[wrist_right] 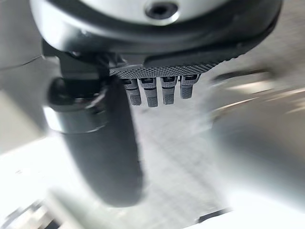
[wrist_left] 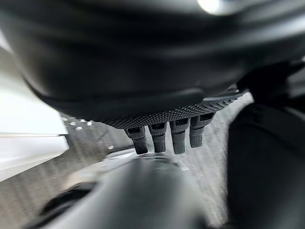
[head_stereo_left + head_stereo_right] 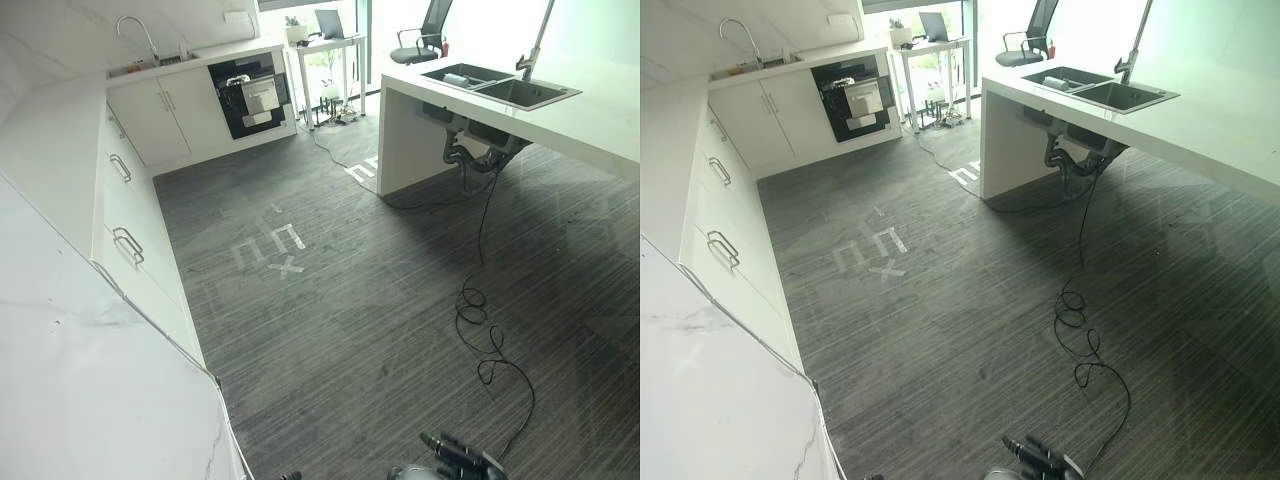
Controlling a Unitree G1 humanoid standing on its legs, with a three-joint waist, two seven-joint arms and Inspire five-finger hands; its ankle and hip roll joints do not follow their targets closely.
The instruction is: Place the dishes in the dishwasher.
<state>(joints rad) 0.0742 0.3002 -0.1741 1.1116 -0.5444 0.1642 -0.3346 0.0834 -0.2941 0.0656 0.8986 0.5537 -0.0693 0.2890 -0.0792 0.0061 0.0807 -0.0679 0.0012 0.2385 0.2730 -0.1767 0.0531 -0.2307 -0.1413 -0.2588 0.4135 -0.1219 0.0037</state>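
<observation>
Standing well back from the closed dishwasher [image 3: 250, 97] at the far cabinets, we hang both hands low, the left hand [image 2: 167, 136] and right hand [image 1: 159, 90] with fingers straight and holding nothing. Any dishes likely sit in the sink [image 3: 500, 85]; we cannot see them clearly. We expect stiff, slippery, breakable ware, best taken by its rim.

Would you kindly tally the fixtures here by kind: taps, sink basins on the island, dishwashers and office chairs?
Taps: 2
Island sink basins: 2
Dishwasher: 1
Office chair: 1
Total: 6
</observation>
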